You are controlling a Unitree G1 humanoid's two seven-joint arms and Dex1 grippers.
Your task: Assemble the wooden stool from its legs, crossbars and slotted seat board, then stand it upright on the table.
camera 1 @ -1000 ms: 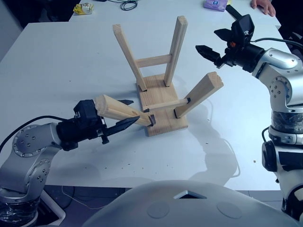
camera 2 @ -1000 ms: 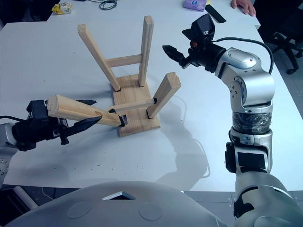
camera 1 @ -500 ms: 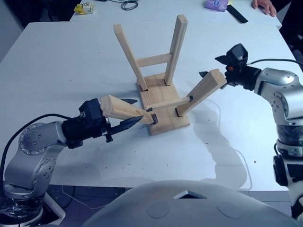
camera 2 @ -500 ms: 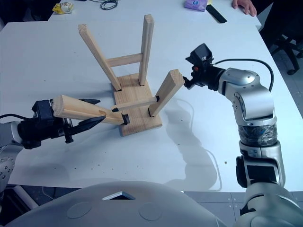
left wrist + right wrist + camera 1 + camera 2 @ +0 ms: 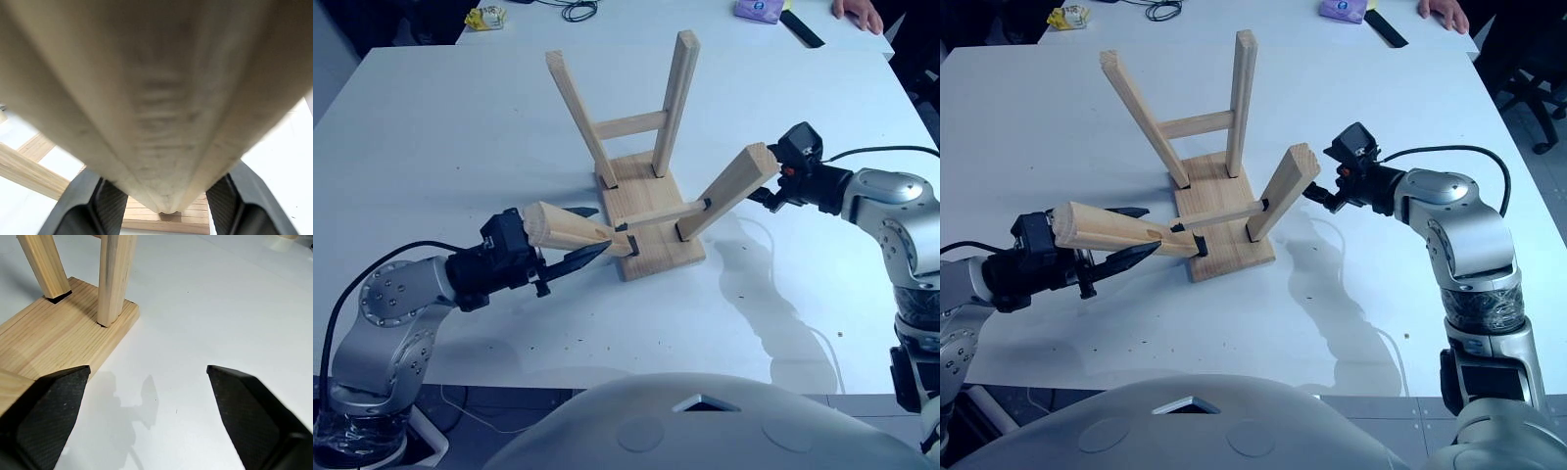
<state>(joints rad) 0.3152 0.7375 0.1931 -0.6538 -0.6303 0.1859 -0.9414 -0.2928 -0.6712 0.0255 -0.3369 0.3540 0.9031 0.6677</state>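
On the white table (image 5: 431,127), close to its middle, the seat board (image 5: 661,250) lies flat. Two legs stand up from its far end, the far left leg (image 5: 579,117) and the far right leg (image 5: 672,103). A short far crossbar (image 5: 631,125) joins them partway up. The far left leg tips a little to the left, and the far right leg stands nearly straight. Two more legs meet the near end of the board, and the near crossbar (image 5: 661,213) runs between them, low over the board. The near left leg (image 5: 558,225) stands up from the board. One end is at the near left corner of the board and the other end points up and out to the left. The left gripper (image 5: 597,230) holds this leg, with its fingers (image 5: 83,205) pressed on both sides of the wood. The near right leg (image 5: 729,191) leans far over to the right, with its low end on the right side of the board and its top end up in the air. The right gripper (image 5: 147,368) sits just beside that top end, on its right. Its fingers (image 5: 54,396) are spread wide apart and pinch nothing. Whether a fingertip touches the leg cannot be told. Far back, on another table, lie a purple packet (image 5: 756,10) and a yellow thing (image 5: 486,17).
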